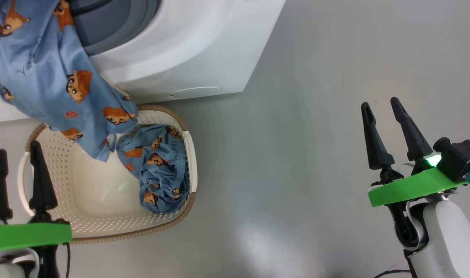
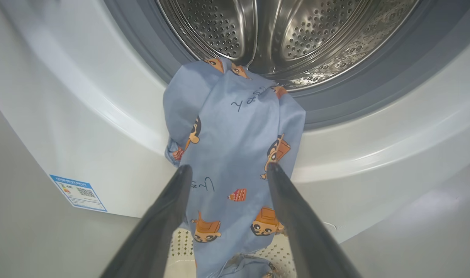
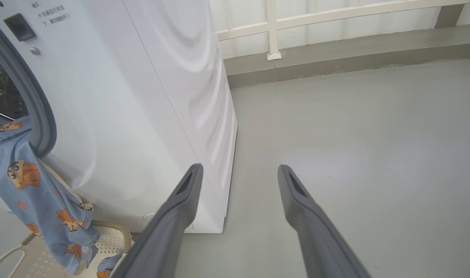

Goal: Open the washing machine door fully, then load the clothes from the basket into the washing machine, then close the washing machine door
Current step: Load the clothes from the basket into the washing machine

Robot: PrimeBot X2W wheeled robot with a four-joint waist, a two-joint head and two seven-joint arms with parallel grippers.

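With the left tool (image 1: 17, 148) and right tool (image 1: 380, 102) both spread apart and empty, the clothes (image 1: 45, 69) drape from the washing machine (image 1: 180, 46) mouth into the basket (image 1: 192, 154), one piece bunched inside.

The left hand (image 1: 18, 148) is at the lower left of the head view, its two long dark fingers (image 1: 41, 181) pointing up, spread wide and empty, rising from a green wrist plate (image 1: 30, 235). The right hand (image 1: 380, 102) is at the lower right, well apart from the left, its jaws equally wide and empty, leaning slightly up-left. Behind it sit a green mount (image 1: 408, 189), a lit green lamp (image 1: 433, 160) and the pale forearm (image 1: 451, 239).
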